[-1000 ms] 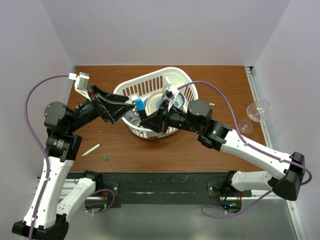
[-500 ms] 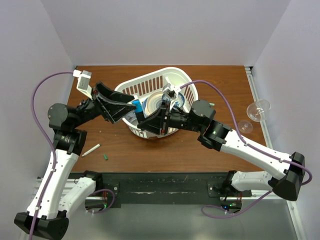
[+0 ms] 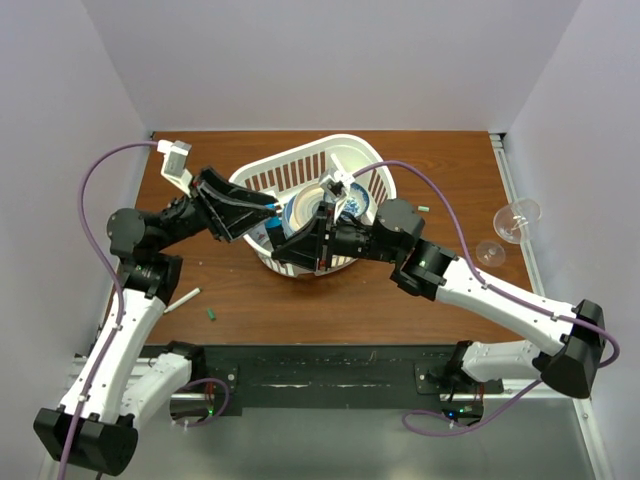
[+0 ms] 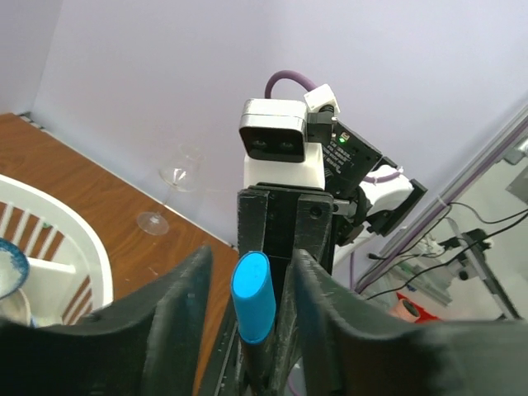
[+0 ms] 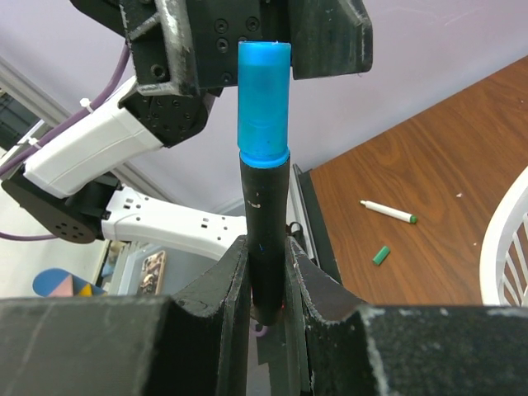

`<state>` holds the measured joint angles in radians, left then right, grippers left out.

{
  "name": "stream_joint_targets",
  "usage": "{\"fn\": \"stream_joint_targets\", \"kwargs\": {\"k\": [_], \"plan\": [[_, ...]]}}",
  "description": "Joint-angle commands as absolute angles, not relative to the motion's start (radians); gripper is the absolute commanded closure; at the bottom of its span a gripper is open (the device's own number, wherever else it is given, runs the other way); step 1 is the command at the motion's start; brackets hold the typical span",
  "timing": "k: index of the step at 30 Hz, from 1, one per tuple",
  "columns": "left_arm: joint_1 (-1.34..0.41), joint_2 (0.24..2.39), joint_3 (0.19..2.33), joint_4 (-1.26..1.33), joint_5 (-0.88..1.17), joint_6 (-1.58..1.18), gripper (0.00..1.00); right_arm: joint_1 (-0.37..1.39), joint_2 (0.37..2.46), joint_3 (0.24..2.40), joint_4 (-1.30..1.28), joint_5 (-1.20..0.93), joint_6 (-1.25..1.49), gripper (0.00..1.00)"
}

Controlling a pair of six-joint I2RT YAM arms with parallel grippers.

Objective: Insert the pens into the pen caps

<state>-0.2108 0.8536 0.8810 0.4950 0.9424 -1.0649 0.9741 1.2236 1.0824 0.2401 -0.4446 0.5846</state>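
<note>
Seen from above, the left gripper [image 3: 268,213] and right gripper [image 3: 280,238] meet over the white basket [image 3: 345,148]. Left wrist view: jaws spread either side of the blue end [image 4: 252,297], not touching, seemingly about to grasp it. Right wrist view: that gripper pinches the black marker [image 5: 266,239] by its body, offering it across.

The left arm [image 3: 120,330] goes up from its base at the near left. It bends at the elbow and points to the right. The right arm [image 3: 500,295] lies long and low from the near right and points to the left. The two grippers meet tip to tip in the middle. The left gripper [image 3: 270,215] has its fingers apart, with a gap on each side of what sits between them. The right gripper [image 3: 280,250] squeezes a black marker [image 5: 264,206] tight between its fingers.
</note>
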Motion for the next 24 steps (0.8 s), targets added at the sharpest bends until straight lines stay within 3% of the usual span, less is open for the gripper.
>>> {"fn": "stream_joint_targets", "kwargs": {"k": [1,3,4,5,6,10,18,24], "plan": [[-0.213,0.847,0.856,0.598,0.974,-1.118,0.59,0.974,1.226,1.111,0.293,-0.466,0.597,1.00],[-0.213,0.842,0.835,0.621,0.985,-1.144,0.73,0.976,1.232,1.117,0.298,-0.465,0.600,1.00],[-0.213,0.839,0.825,0.635,0.991,-1.158,0.90,0.976,1.232,1.118,0.311,-0.462,0.601,1.00],[-0.213,0.838,0.801,0.658,0.997,-1.199,0.98,0.976,1.235,1.123,0.319,-0.462,0.604,1.00],[-0.213,0.824,0.783,0.714,1.005,-1.228,1.00,0.976,1.236,1.127,0.324,-0.456,0.607,1.00],[-0.215,0.801,0.707,0.833,1.035,-1.365,1.00,0.965,1.259,1.228,0.280,-0.430,0.575,1.00],[-0.218,0.707,0.652,0.694,1.078,-1.316,1.00,0.874,1.287,1.350,0.253,-0.426,0.551,1.00],[-0.229,0.707,0.565,0.770,1.095,-1.379,1.00,0.822,1.345,1.474,0.204,-0.456,0.509,1.00]]}}
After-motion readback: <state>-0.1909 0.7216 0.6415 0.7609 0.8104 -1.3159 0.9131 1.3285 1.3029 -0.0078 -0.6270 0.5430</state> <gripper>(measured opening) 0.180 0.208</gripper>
